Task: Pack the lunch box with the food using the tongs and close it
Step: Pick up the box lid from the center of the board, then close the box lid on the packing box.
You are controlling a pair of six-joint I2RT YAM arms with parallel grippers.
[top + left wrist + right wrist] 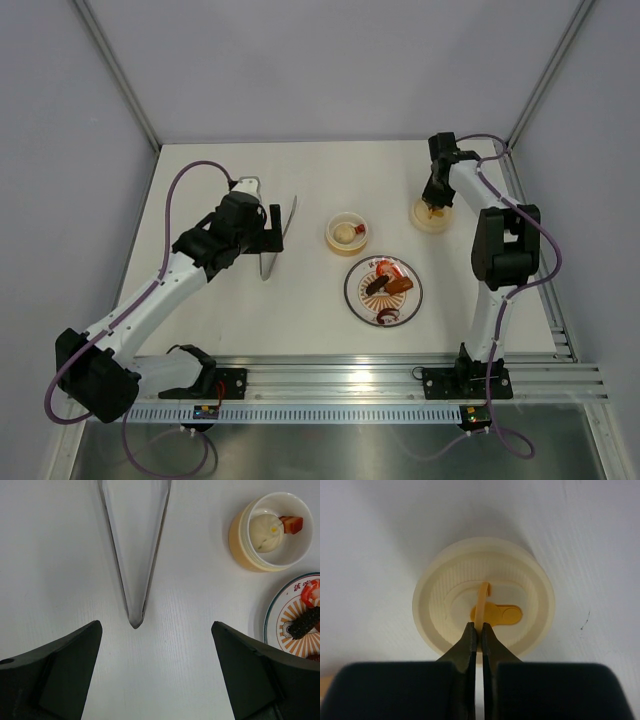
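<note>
Near the centre of the white table sits the patterned plate, the open lunch box at its eleven o'clock. At nine o'clock the left end effector hangs released over the tongs. At one o'clock the right end effector is clenched on the yellow loop of the lid. A cream ball lies in the box.

Left arm stretched forward, wrist tipped down, jaws spread wide. Right arm folded upright, wrist down, jaws pinched shut on lid handle.
</note>
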